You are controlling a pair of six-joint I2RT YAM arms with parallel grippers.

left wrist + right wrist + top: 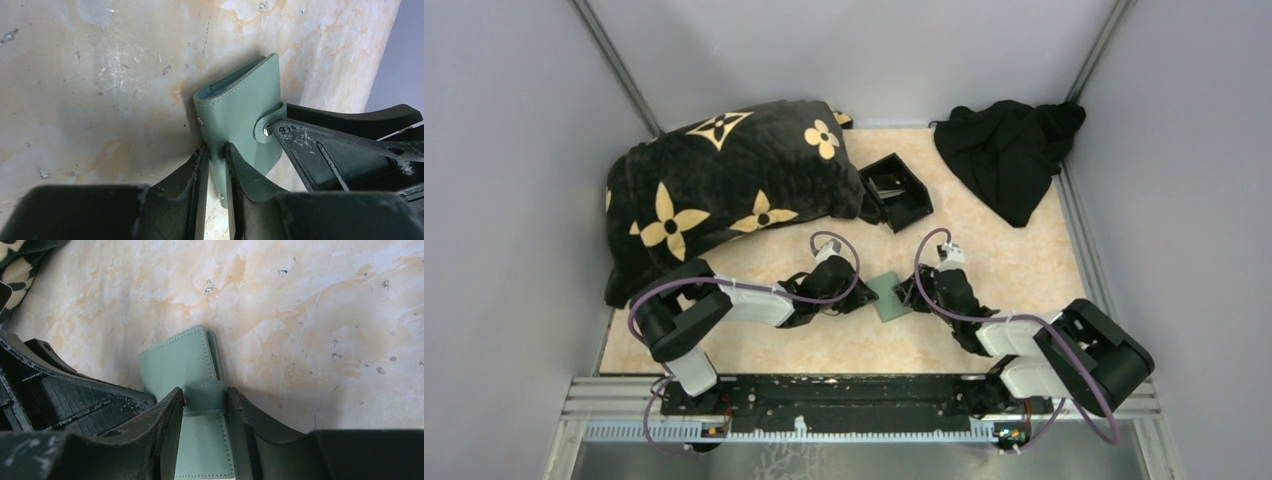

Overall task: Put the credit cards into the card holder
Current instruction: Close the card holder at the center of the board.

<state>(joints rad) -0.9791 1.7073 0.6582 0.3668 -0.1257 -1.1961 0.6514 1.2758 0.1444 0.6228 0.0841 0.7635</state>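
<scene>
Pinching the edge of the green card holder [235, 110] with the left gripper [216, 152] — middle of the frame. Straddling its snap strap [274, 120] with the right gripper [205, 394]; gripping or not, cannot tell. Needing a gentle tug open.

Back-L taken by floral pillow [724, 190], black box [896, 190] just beside it; black cloth [1009, 160] fills back-R corner. Ctr crowded: left gripper [865, 300] & right gripper [909, 293] flank card holder [890, 297]. Open table [1024, 260] btwn cloth & R arm.
</scene>
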